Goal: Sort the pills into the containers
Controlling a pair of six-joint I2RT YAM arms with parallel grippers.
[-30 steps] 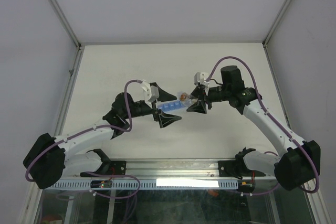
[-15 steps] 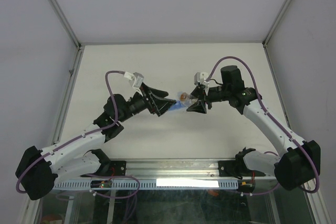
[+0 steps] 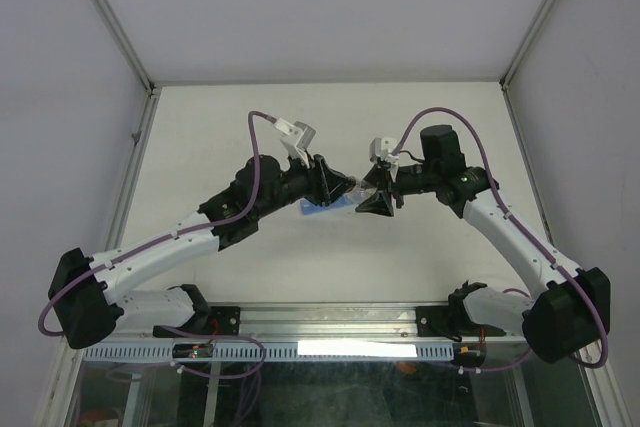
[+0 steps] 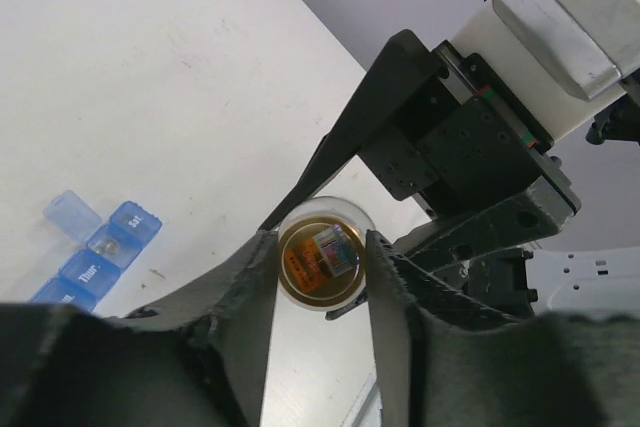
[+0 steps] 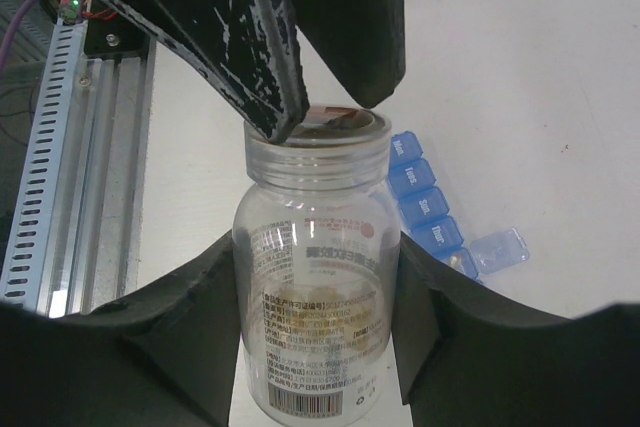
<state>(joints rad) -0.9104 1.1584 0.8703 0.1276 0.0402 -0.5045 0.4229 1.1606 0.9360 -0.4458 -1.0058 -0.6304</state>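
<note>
A small clear plastic bottle (image 5: 315, 187), capped, is gripped by its body between the jaws of the right gripper (image 5: 313, 257). Its cap is clasped on either side by the left gripper (image 4: 320, 267). Tiny orange-tan pills (image 5: 330, 312) are seen inside it. A narrow translucent blue strip of compartments (image 4: 100, 257) lies on the white table (image 4: 150, 67), at the lower left of the left wrist view, with one end lid open.

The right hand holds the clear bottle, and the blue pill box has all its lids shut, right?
Not all: the right wrist view shows one end lid flipped open on the blue pill box. The right hand does hold the clear bottle.
</note>
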